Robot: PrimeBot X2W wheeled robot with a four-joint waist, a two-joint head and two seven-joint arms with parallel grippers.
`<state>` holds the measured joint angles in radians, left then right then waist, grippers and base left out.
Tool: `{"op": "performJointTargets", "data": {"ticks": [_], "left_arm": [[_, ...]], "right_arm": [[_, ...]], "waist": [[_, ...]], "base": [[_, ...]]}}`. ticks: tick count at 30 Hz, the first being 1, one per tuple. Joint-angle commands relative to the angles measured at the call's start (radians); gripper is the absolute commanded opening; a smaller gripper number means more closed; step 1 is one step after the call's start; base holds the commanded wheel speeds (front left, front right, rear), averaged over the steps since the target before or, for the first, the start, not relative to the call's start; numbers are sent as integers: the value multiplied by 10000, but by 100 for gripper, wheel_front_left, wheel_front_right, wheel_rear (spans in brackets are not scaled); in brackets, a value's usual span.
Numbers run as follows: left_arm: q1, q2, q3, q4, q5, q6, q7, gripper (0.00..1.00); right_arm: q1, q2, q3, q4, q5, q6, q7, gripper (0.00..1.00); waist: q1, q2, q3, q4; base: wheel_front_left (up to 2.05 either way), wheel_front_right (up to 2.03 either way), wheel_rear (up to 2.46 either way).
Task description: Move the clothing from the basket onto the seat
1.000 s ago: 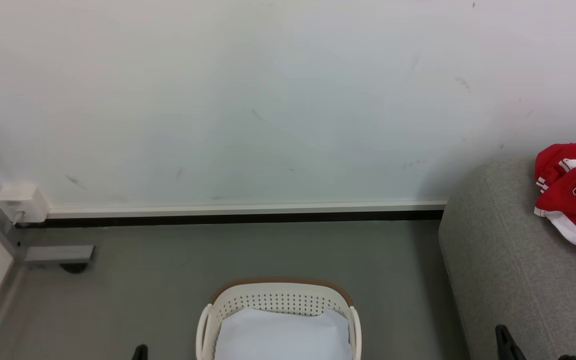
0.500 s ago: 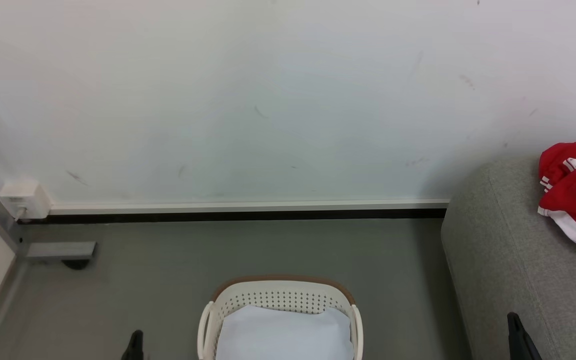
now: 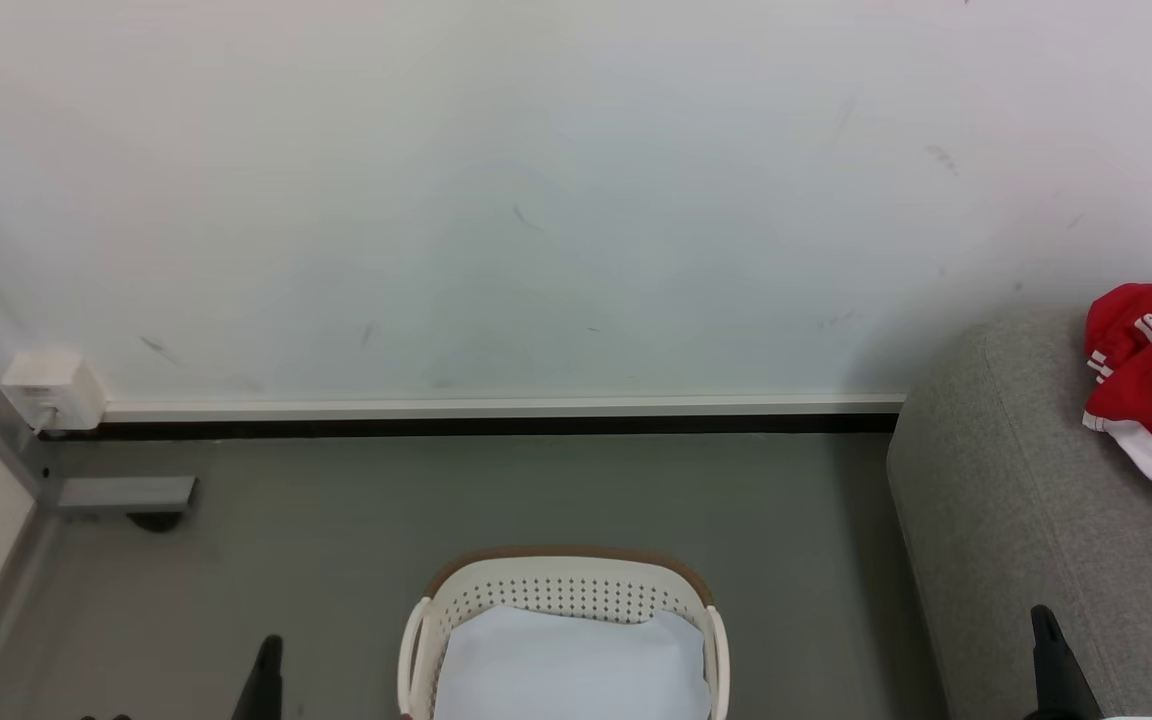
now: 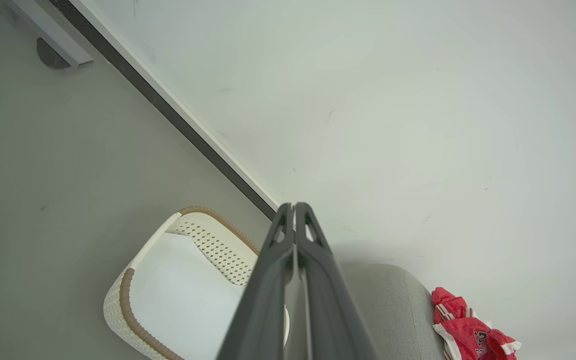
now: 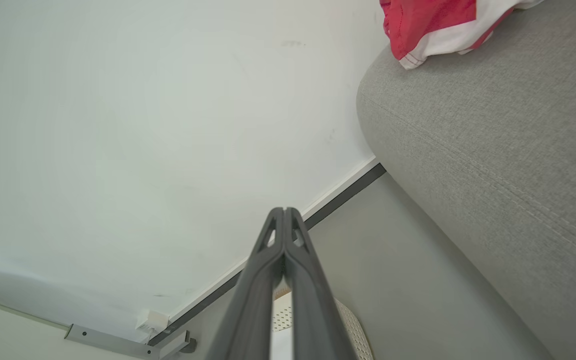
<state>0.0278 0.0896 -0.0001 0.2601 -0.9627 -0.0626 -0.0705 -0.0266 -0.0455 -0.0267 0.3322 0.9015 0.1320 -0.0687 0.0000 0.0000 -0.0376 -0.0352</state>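
we look down from the head. the basket (image 3: 556, 598) sits on the grey floor (image 3: 436, 510) at 6 o'clock, low in the view. a flat pale white sheet (image 3: 566, 665) lies inside it.

the seat (image 3: 996, 500) is big and grey and stands at 4 o'clock. it is apart from the basket, with bare floor between them. the clothing (image 3: 1151, 385) lies on top of the seat at 3 o'clock. it is a red bunch with white edges and dark numbers on it. part of it runs off the side of the view.

the left gripper (image 4: 294, 207) has its two dark fingers pressed together, with nothing between them. from the head we see its tip at 7 o'clock, over the floor near the basket. the right gripper (image 5: 284, 212) has its fingers pressed together too, and it holds nothing. from the head its tip pokes up at 5 o'clock, in front of the seat.

the white wall (image 3: 536, 200) is at 12 o'clock, with a dark strip (image 3: 476, 427) along its foot. a small white box (image 3: 41, 388) sits on the wall at 9 o'clock.

in the right wrist view the clothing is at 1 o'clock, up on the seat.
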Motion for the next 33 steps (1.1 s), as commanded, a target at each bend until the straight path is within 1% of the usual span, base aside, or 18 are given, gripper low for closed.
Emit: {"op": "performJointTargets", "data": {"ticks": [1,20,33], "left_arm": [[-250,27,127,-116,-385,-88,109,0],[-623,-110,462,-133,-2329,-289,667,0],[-830,-188,639,-142,-3366,-388,970,0]], "right_arm": [[-287,-54,-71,-178,422,-9,103,0],[-469,-61,-335,-415,2533,-13,657,0],[-593,-65,-475,-544,3678,-14,963,0]], "waist": [[0,0,11,9],[0,0,109,94],[0,0,171,148]], "base": [[0,0,0],[0,0,0],[0,0,0]]}}
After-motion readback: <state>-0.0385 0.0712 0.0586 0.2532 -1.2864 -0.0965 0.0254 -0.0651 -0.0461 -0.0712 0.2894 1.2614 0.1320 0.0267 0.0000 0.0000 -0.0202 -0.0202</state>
